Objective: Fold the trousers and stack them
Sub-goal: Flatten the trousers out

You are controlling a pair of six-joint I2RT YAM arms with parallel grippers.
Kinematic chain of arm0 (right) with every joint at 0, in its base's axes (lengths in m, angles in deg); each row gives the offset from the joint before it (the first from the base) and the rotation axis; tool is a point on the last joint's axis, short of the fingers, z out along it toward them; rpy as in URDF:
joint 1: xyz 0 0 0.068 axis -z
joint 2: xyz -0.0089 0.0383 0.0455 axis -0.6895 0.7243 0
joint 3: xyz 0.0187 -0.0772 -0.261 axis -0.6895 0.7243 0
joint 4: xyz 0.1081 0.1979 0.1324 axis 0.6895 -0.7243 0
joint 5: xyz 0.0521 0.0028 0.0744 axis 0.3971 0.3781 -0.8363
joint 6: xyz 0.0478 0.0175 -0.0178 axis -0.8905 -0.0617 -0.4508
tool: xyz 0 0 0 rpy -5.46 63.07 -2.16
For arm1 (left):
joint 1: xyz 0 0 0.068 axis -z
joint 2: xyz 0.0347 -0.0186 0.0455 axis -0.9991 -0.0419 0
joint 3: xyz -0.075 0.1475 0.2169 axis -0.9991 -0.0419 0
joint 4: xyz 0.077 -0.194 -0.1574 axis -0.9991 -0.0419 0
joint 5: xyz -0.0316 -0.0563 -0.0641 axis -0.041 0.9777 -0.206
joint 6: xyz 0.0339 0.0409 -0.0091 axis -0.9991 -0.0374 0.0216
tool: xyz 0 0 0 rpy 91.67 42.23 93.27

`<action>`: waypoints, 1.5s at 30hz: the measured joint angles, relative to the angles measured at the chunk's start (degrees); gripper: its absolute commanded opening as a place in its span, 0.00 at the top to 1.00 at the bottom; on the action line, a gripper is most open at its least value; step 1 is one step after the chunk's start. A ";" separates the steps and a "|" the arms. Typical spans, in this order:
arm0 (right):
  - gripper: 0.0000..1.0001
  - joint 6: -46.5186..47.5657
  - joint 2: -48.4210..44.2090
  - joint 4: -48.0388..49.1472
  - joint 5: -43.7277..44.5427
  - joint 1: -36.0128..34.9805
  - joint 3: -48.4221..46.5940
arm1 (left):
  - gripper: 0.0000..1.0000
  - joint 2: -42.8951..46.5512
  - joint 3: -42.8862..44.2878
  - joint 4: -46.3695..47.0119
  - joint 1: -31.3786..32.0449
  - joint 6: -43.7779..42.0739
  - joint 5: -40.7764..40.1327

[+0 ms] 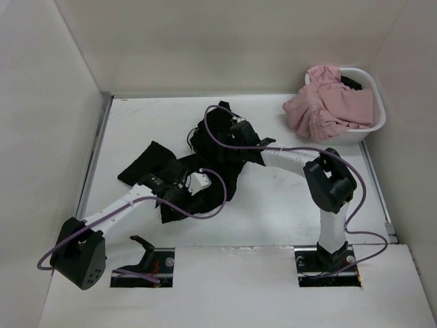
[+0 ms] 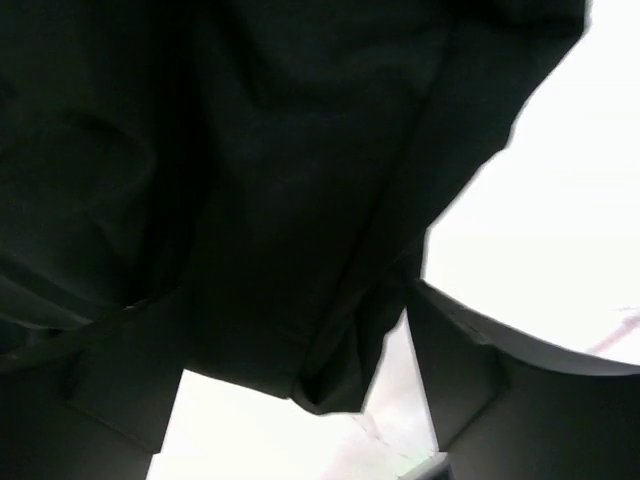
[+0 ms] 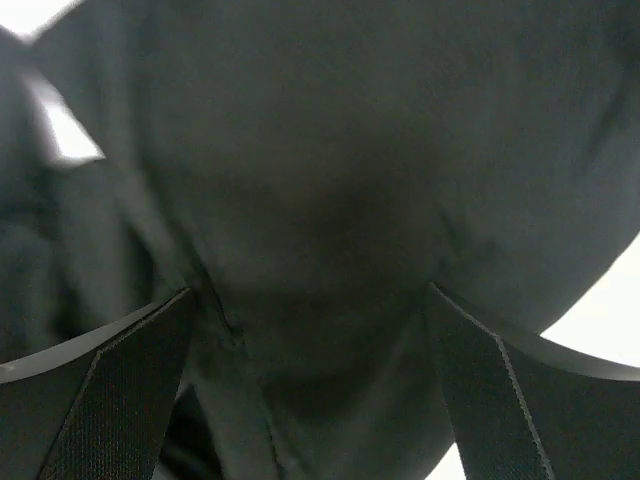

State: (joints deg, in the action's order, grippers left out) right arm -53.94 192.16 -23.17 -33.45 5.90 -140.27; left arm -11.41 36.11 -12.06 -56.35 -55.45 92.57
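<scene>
Left end effector (image 2: 300, 385), right end effector (image 3: 315, 385) (two) seemingly gape empty over one trousers (image 1: 145, 166).

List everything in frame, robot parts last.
trousers: one pair, black, crumpled at mid-table
pink garment: one, pink, heaped in the basket
basket: one, white, far right corner of the table
table: one, white, walled on three sides
left arm: one, white and black, reaching in from near left
right arm: one, white and black, reaching in from near right
cables: two, purple, one looped along each arm
left tool: one, dark, open, trouser cloth between its fingers
right tool: one, dark, open, close over the trouser cloth
</scene>
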 measured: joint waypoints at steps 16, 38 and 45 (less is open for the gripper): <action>0.92 -10.60 -29.83 -2.45 6.58 3.19 25.62 | 0.96 -1.70 -2.19 7.52 -20.24 -2.86 -5.16; 0.00 -15.52 -37.68 -21.20 18.36 6.40 20.87 | 0.31 5.51 3.02 -3.78 -38.84 -3.78 1.22; 0.00 -9.84 -12.41 -17.92 15.74 8.57 3.78 | 0.20 10.58 7.04 -3.96 -18.58 -7.39 0.68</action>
State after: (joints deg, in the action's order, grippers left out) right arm -63.77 179.74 -41.09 -17.71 14.47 -136.49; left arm -0.83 43.15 -16.02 -74.93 -62.83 93.25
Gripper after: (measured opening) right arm 0.998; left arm 0.791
